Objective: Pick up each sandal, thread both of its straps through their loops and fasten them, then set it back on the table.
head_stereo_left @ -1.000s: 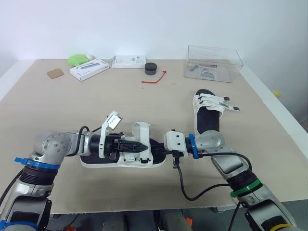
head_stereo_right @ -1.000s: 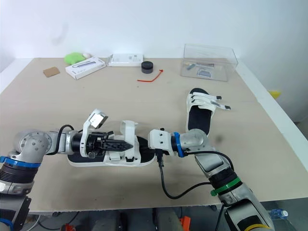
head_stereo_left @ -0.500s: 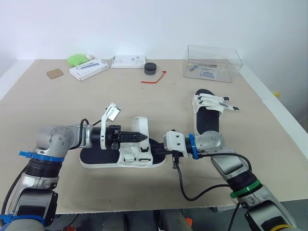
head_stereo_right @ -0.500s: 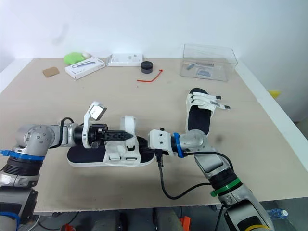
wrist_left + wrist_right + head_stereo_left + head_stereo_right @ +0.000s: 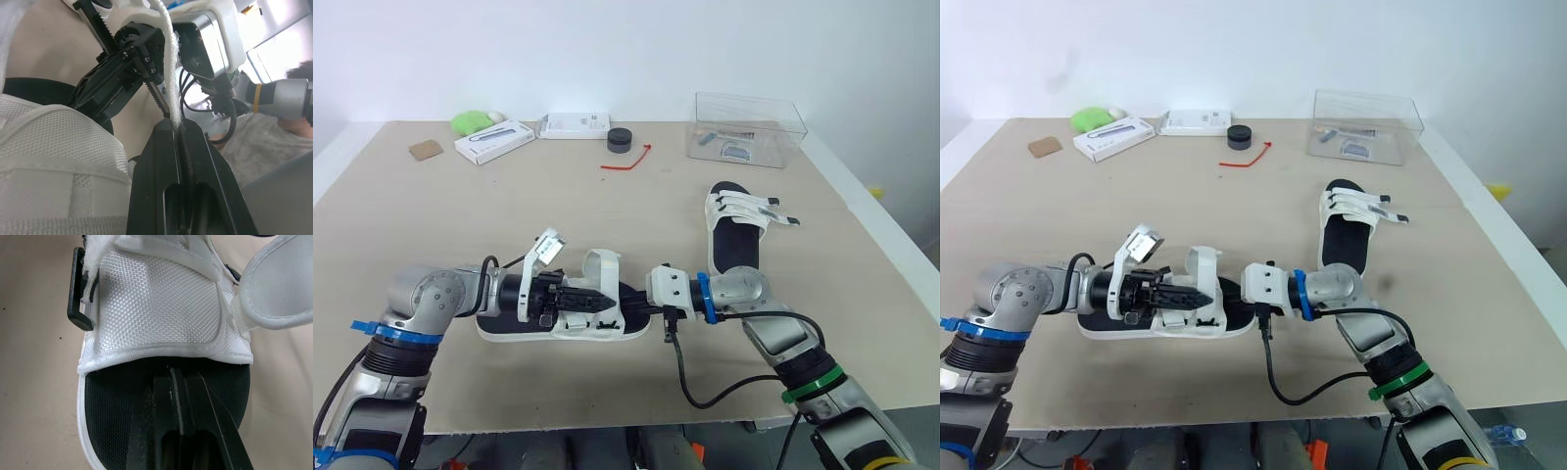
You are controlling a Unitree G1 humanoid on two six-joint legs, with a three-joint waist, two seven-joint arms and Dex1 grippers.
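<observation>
Near sandal: flat on table, sole down | left gripper: over sandal's middle, fingers pinching 1 white strap that arches above the footbed | right gripper: at sandal's right end, fingers pressed together, tips over black footbed beside white upper | 2nd sandal: beyond near sandal, rightward, apart.

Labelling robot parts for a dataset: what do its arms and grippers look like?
Silver-grey, rounded joints. Left arm has a blue band; right arm has blue and green bands and a looping black cable. Left gripper and right gripper: white housings, black fingers.
</observation>
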